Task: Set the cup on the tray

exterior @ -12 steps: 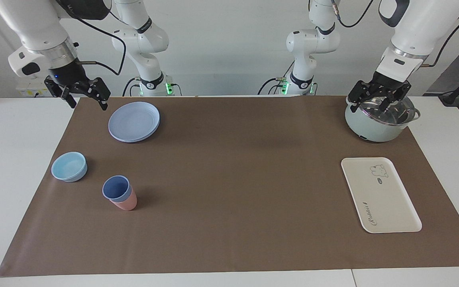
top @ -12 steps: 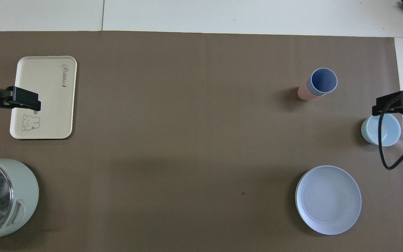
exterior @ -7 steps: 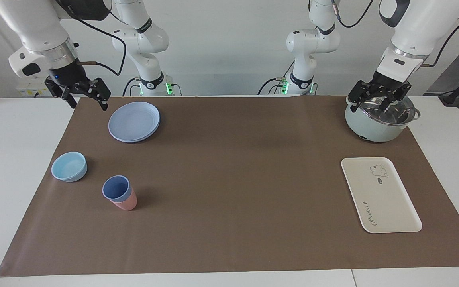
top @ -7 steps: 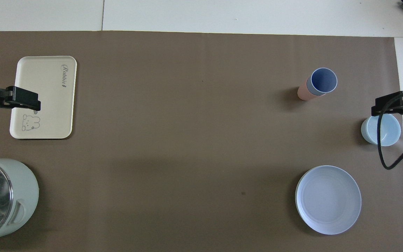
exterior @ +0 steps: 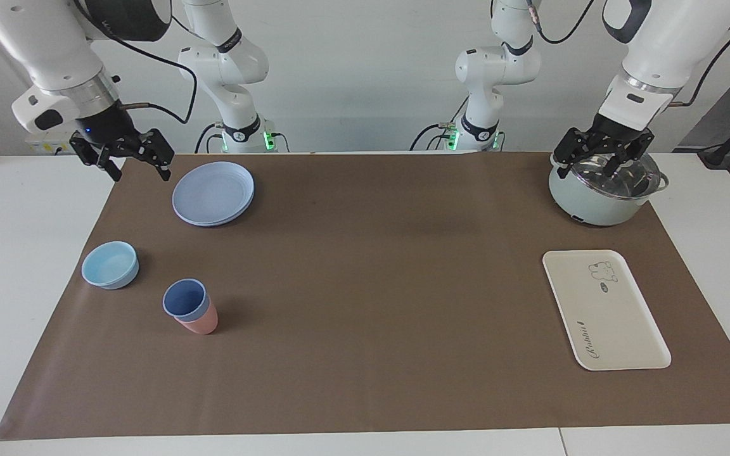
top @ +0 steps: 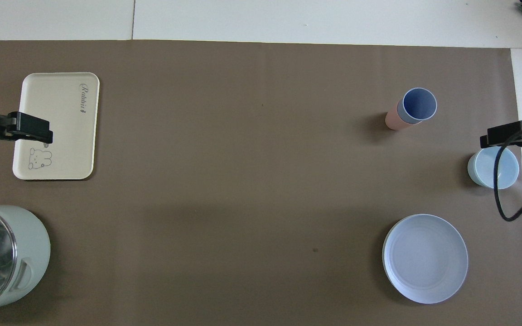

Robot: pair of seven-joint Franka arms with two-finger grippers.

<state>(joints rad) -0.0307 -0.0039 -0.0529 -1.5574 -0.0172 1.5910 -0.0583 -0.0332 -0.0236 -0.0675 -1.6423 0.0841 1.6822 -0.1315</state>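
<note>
The periwinkle-blue cup [exterior: 185, 297] [top: 419, 105] stands nested inside a pink cup [exterior: 201, 324] [top: 392, 120] toward the right arm's end of the table. The cream tray [exterior: 606, 310] [top: 57, 104], with a bear drawing and script lettering, lies flat toward the left arm's end with nothing on it. My right gripper [exterior: 139, 168] hangs open and holds nothing, over the mat's edge beside the light-blue bowl. My left gripper [exterior: 601, 171] hangs open above the tray. In the overhead view one left finger [top: 32, 128] shows over the tray.
A round blue plate [exterior: 213, 192] [top: 425, 258] lies nearer to the robots than the cups. A squat light-blue bowl [exterior: 110, 265] [top: 493, 168] sits beside them. A pale green pot with a glass lid [exterior: 602, 193] [top: 2, 253] stands nearer to the robots than the tray. A brown mat [exterior: 365, 285] covers the table.
My right gripper has sunk slightly, still open. The left arm, cup and tray have not moved.
</note>
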